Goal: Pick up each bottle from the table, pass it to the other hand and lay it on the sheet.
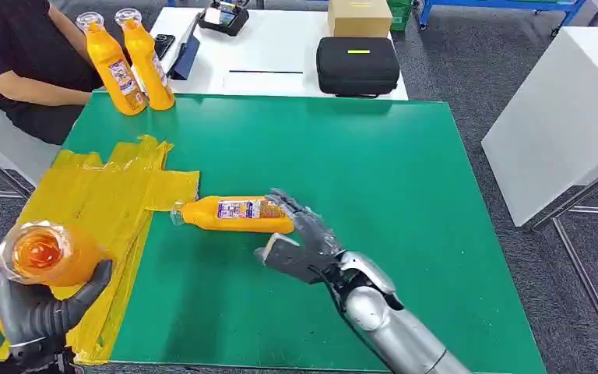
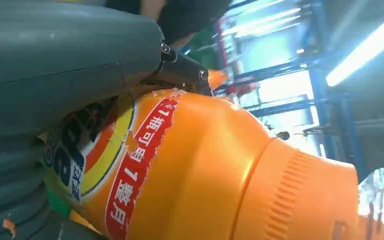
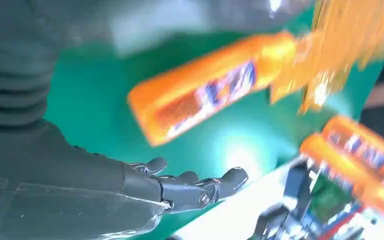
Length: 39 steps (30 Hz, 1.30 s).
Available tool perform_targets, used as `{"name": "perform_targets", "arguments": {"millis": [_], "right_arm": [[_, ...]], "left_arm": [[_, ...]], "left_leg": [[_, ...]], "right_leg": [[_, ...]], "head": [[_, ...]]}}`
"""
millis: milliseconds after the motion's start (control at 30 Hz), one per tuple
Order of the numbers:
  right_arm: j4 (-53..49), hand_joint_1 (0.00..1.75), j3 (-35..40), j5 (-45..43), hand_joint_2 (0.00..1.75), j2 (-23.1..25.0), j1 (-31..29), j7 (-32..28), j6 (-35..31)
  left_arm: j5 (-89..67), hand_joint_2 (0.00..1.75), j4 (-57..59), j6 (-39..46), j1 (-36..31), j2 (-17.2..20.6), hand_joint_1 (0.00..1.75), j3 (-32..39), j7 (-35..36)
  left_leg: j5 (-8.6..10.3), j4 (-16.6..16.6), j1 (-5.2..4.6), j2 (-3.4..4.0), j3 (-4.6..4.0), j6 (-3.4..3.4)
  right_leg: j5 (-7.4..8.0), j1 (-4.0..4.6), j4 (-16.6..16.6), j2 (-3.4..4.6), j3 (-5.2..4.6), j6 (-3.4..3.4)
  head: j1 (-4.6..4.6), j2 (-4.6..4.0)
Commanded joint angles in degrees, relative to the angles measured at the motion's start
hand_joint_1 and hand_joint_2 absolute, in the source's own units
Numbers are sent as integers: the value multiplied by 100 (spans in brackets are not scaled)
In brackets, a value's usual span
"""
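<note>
While the left hand (image 1: 43, 308) grips one bottle (image 1: 47, 253) upright over the yellow sheet (image 1: 101, 195), a second bottle (image 1: 237, 214) lies just off the sheet's edge.
Right hand (image 1: 300, 241) sits spread beside that lying bottle, fingers clear of its base, holding nothing. Risk as I see it: a nudge rolls it away from the sheet, or the held bottle slips.

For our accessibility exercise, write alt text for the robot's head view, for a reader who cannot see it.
A robot's right hand, fingers spread, is beside an orange bottle lying on a green table, its cap at the edge of a yellow sheet. Its left hand holds another bottle over the sheet. Two more bottles stand at the far corner.
</note>
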Motion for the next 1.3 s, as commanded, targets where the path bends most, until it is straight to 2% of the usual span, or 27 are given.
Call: {"name": "perform_targets", "arguments": {"millis": [33, 167, 233, 300, 500, 667, 733, 867, 933, 1067, 1100, 1167, 1200, 1300], "right_arm": [[-449, 0, -697, 41, 0, -236, 125, -37, 161], [27, 0, -447, -78, 0, -227, -250, -112, 239], [61, 0, -427, -93, 0, -223, -269, -113, 235], [159, 0, -282, -158, 0, -264, -364, -138, 253], [266, 0, -158, -277, 0, -309, -473, -171, 286], [344, 0, 15, -344, 0, -355, -486, -170, 269], [322, 0, 63, -342, 0, -380, -423, -171, 248], [312, 0, 92, -339, 0, -399, -412, -184, 249], [369, 0, 139, -336, 0, -362, -450, -203, 240], [542, 0, 222, -315, 0, -307, -544, -220, 266], [578, 0, 240, -315, 0, -303, -565, -227, 273], [597, 0, 239, -316, 0, -301, -588, -230, 276], [681, 0, 265, -320, 0, -293, -636, -255, 291], [832, 0, 298, -347, 0, -267, -717, -312, 275]], "left_arm": [[-2346, 175, 2261, 466, -1340, 591, 175, -970, 614], [-3168, 175, 3775, 1167, -1915, 757, 175, -1610, 813], [-3223, 175, 3887, 1220, -1962, 784, 175, -1660, 829], [-3746, 175, 4177, 1472, -2131, 930, 175, -1808, 1227], [-3958, 175, 4514, 1509, -2485, 944, 175, -1756, 1473], [-3985, 175, 5256, 1604, -3851, 858, 175, -1512, 1766], [-4175, 175, 5370, 1495, -4154, 834, 175, -1385, 1905], [-4379, 175, 5407, 1538, -4176, 835, 175, -1363, 2050], [-4861, 175, 5548, 1437, -4340, 703, 175, -1228, 2348], [-4991, 175, 5788, 1236, -4482, 522, 175, -990, 2461], [-4994, 175, 5817, 1192, -4489, 503, 127, -963, 2446], [-5004, 175, 5822, 1220, -4446, 493, 127, -969, 2427], [-5038, 0, 5886, 1137, -4467, 478, 0, -937, 2463], [-5370, 0, 5878, 910, -4355, 449, 0, -982, 2377]], "left_leg": [[9, -15, -5, -40, 22, 4], [13, -18, -7, -18, 26, 4], [10, -14, -6, -2, 28, 5], [5, -11, -4, 2, 33, 3], [7, -4, 3, 1, 20, 2], [16, 4, 6, -25, 2, 3], [23, 3, 8, -19, -10, 7], [22, 1, 5, -8, 6, 10], [27, -1, 2, -7, -3, 5], [25, 4, 5, -15, 1, 6], [28, 1, 3, -8, -3, 5], [25, 1, 2, -3, 2, 6], [22, 3, 2, -4, 9, 8], [23, 3, 2, -1, 5, 7]], "right_leg": [[-6, 0, -6, -38, 31, -35], [3, -3, -10, -18, 30, -25], [10, -1, -8, 1, 27, -26], [11, 1, -5, 5, 32, -29], [11, 7, -1, 5, 22, -25], [11, 10, 7, -22, 12, -28], [15, 9, 3, -19, 2, -14], [27, 9, 3, 1, 15, -33], [28, 4, 3, 2, 6, -17], [24, 8, 6, -6, 11, -28], [28, 6, 3, 0, 4, -19], [27, 6, 4, 6, 7, -26], [25, 8, 6, 6, 15, -35], [26, 7, 5, 6, 9, -30]], "head": [[-2, 0], [0, 0], [0, 0], [0, 0], [-2, 0], [0, 0], [0, 0], [0, 0], [0, 0], [0, 0], [0, 0], [0, 0], [-2, 0], [0, 0]]}}
